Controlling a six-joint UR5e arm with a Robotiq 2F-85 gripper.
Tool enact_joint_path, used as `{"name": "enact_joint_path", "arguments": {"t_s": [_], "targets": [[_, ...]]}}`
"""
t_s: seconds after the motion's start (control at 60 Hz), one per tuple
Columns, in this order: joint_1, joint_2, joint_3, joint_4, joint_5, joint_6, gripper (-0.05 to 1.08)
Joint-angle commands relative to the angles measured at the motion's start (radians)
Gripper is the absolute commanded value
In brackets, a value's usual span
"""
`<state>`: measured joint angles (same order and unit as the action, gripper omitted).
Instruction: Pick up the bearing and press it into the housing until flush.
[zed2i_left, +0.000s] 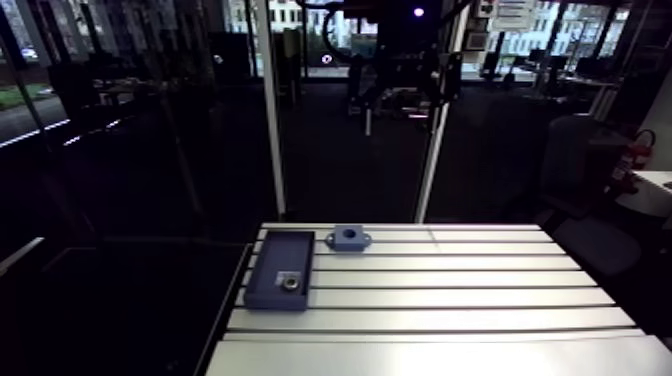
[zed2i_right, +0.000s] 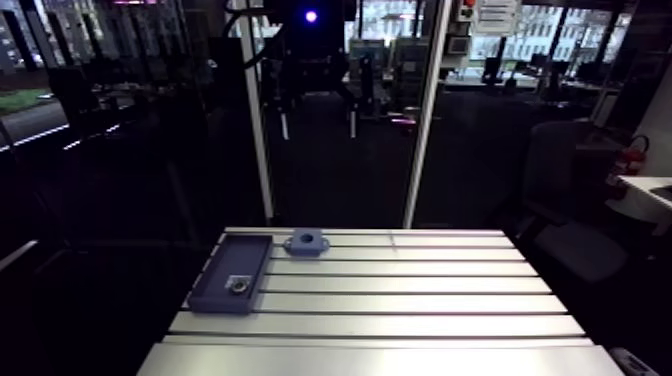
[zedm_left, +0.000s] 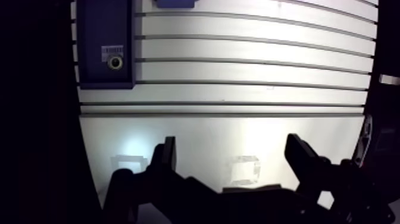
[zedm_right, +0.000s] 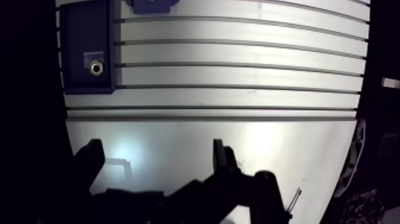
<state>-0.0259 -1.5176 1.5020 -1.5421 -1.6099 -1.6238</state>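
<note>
Gripper (zedm_left: 232, 143): fingers spread wide, nothing between them, poised over the smooth unslotted strip of the table (zed2i_left: 450, 290).
Ahead and off to one side: dark blue tray (zedm_left: 101, 24) along the table's edge, well apart from the gripper.
Bearing (zedm_left: 114, 61): small metal ring, lying in the tray's near end.
Housing (zed2i_left: 348, 237): blue, on the table just beside the tray's far end.

Slotted aluminium table (zed2i_left: 480, 300); dark blue tray (zed2i_left: 285, 250) flat at side edge, small label (zedm_left: 113, 50) inside.
</note>
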Motion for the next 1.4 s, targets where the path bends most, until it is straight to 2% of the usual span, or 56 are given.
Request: {"name": "enact_joint_path", "arguments": {"t_s": [0.017,0.333,0.517,0.55,0.683,0.85,1.0,1.117,1.217,1.4], "targets": [[0.023,-0.016,0.003,0.029,-0.014,-0.018,0.00],[0.023,-0.014,0.009,0.029,-0.017,-0.018,0.01],[0.021,-0.012,0.025,0.023,-0.005,-0.016,0.01],[0.023,-0.012,0.039,0.009,0.004,0.000,0.01],[0.026,-0.011,0.062,-0.031,0.009,0.037,0.01],[0.057,0.020,0.119,-0.127,0.014,0.081,0.01],[0.103,0.067,0.131,-0.171,0.009,0.125,0.01],[0.118,0.090,0.135,-0.192,0.011,0.139,0.01],[0.148,0.117,0.141,-0.234,0.022,0.152,0.01],[0.160,0.145,0.143,-0.289,0.042,0.171,0.01]]}}
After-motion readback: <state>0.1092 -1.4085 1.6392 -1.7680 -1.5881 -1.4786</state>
